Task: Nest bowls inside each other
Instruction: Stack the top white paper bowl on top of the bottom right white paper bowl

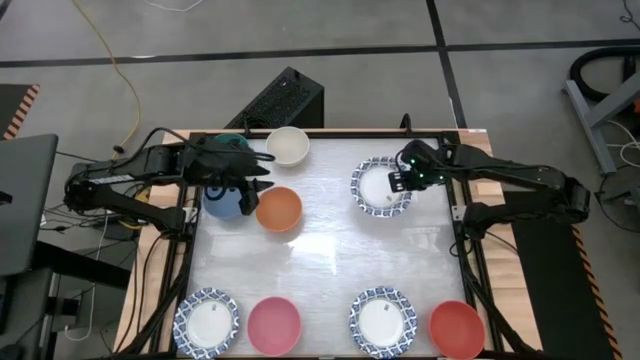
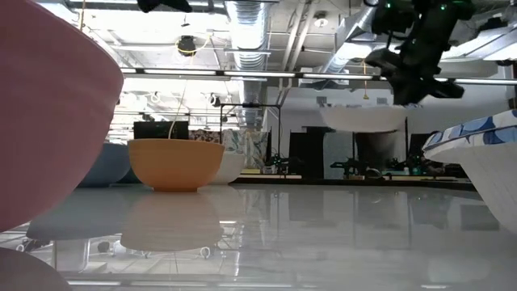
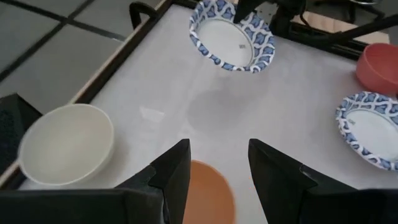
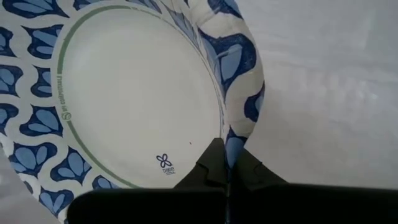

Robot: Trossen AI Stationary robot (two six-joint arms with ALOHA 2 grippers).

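My right gripper is shut on a blue-and-white patterned bowl at the far right of the table. The low view shows this bowl in the air below the gripper. My left gripper hovers open at the far left, with nothing between its fingers. It stands above an orange bowl, between a cream bowl and a blue bowl. A teal bowl shows partly under the left arm. My right gripper pinches the patterned bowl's rim on the side toward the table's right edge, one finger inside the bowl and one outside. The fingers slant down from above and from the right. The bowl hangs clear of the table, mouth up.
Along the near edge stand a patterned bowl, a pink bowl, another patterned bowl and a red bowl. The middle of the white table is bare. A black frame borders it.
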